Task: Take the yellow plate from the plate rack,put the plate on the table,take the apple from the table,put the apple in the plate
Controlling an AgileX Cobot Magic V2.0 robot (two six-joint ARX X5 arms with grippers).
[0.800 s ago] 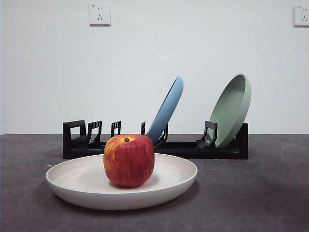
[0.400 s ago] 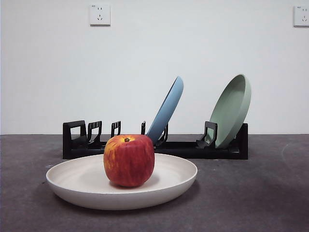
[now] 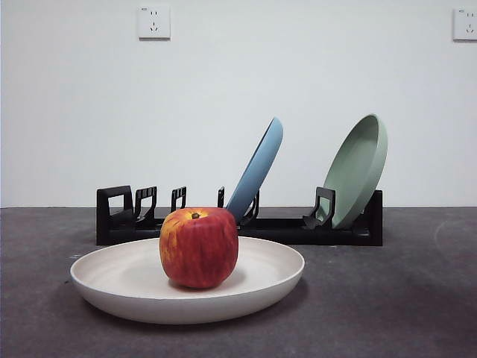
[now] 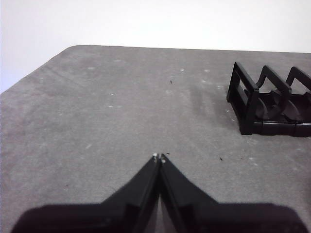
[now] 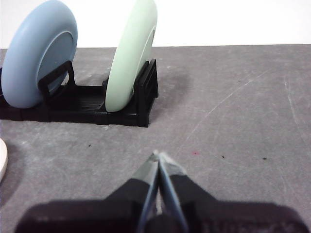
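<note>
Across the last second the front view shows almost nothing moving; the apple (image 3: 198,247) sits in the same spot in the yellow plate (image 3: 134,297), stem up, perhaps a hair's settling and no more; the plate lies flat on the table (image 3: 402,298) in front of the plate rack (image 3: 112,216); no arm shows in the front view at any of the three moments.

Left gripper (image 4: 159,157): jaws pressed together at the tips, nothing between them; it hangs over bare table, with the handle end of the rack (image 4: 248,104) off to one side and well apart; waiting.

Right gripper (image 5: 158,155): jaws likewise closed tip to tip, holding nothing; it hangs over open table short of the rack, near the slot end where the pale green plate (image 5: 131,58) and the light blue plate (image 5: 41,60) stand on edge; a sliver of the cream plate's rim (image 5: 2,165) shows at the picture's edge, clear of the jaws.

Reading: stillness is the news here; plate out of the rack and down on the table, apple resting inside it, both grippers empty and clear of the things; I judge every step of the task as done, with nothing left but for the arms to stay parked; the apple looks stable on the shallow floor of the plate, no sign of a roll.
</note>
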